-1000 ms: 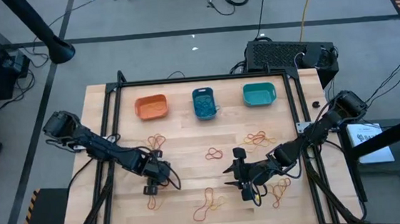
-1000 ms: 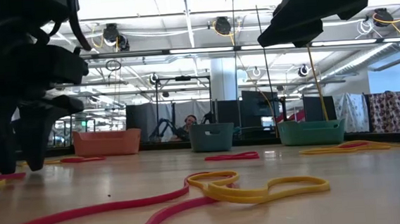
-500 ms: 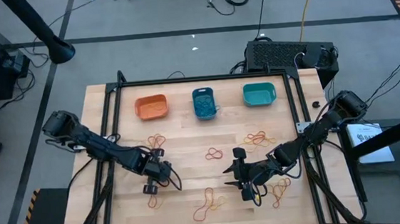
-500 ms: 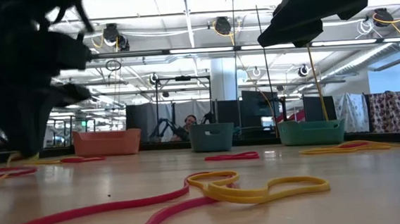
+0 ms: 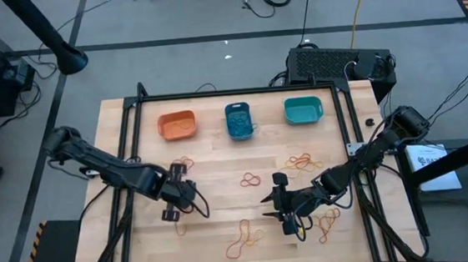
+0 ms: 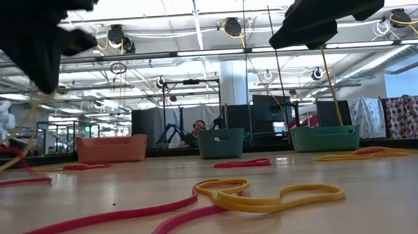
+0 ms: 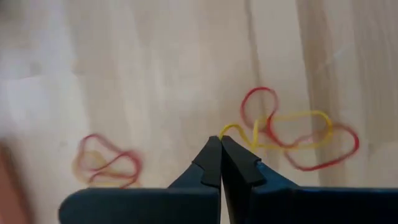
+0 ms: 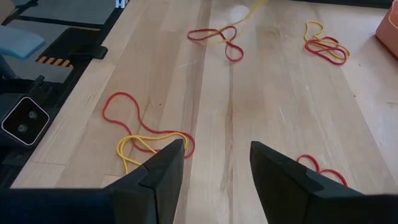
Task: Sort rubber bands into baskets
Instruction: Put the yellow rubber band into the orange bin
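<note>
My left jaws are pinched tight on a yellow rubber band (image 7: 239, 129), held off the table (image 5: 221, 174) with red loops tangled into it and trailing below — the left wrist view shows the two fingers (image 7: 211, 163) pressed together with the yellow strand caught between their tips. That left gripper (image 5: 175, 201) sits over the left half of the table, nearer the front than the orange basket (image 5: 177, 125). My right jaws stand wide apart with nothing between them; the right gripper (image 5: 280, 204) hovers over the right-centre of the table, and its wrist view looks past both fingers (image 8: 163, 169) onto bare wood and loose bands.

The three baskets line the far edge: orange on the left, the blue basket (image 5: 239, 120) in the middle with blue bands already inside, the teal basket (image 5: 303, 110) on the right.

The remaining rubber bands lie scattered — a red-and-yellow cluster (image 5: 302, 161) in front of the teal basket, a small red one (image 5: 249, 179) near the centre, a yellow-and-red tangle (image 5: 244, 239) near the front edge, and another bunch (image 5: 329, 220) just beside the right gripper. In the low view a red and yellow pair (image 6: 229, 195) lies closest to the camera.
</note>
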`<state>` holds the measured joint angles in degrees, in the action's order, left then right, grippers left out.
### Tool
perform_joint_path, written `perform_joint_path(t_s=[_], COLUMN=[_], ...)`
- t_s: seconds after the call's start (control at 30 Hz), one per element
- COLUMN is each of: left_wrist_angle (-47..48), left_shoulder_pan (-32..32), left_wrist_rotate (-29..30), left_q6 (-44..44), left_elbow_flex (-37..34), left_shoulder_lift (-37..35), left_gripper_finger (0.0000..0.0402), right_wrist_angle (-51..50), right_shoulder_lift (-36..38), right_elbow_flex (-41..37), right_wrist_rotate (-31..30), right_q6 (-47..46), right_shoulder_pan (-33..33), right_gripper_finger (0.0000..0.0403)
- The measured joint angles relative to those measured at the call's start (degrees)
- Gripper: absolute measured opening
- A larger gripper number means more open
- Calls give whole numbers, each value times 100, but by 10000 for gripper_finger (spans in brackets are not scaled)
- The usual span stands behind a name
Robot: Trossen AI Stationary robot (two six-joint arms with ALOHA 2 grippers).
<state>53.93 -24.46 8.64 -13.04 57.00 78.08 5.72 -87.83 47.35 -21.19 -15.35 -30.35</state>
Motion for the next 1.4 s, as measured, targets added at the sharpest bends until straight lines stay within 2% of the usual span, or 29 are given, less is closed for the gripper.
perform_joint_path(t_s=[0.5,0.63,0.8,0.93,1.1,1.23,1.4], left_wrist_angle=[1872,2313,2385,2126,2118,2022,1362], left_shoulder_pan=[-1,52,447,1118,2373,3517,4758], left_wrist_rotate=[887,1718,2055,2339,2654,2682,2554], left_q6=[-306,-295,463,1320,2203,2695,3218], left_elbow_flex=[1253,1399,1407,1407,1407,1406,1405], left_shoulder_lift=[-102,-103,-102,-102,-102,-102,-102], left_gripper_finger=[1,1,1,1,1,1,1], right_wrist_angle=[0,2,2,4,2,2,0], right_shoulder_lift=[0,0,0,0,0,0,0], right_elbow_flex=[0,0,0,0,0,0,0], right_wrist_rotate=[2,1,0,-4,-2,-2,0], right_q6=[0,2,2,46,61,115,153], right_shoulder_pan=[0,0,0,0,0,0,0], right_gripper_finger=[177,177,177,177,177,177,177])
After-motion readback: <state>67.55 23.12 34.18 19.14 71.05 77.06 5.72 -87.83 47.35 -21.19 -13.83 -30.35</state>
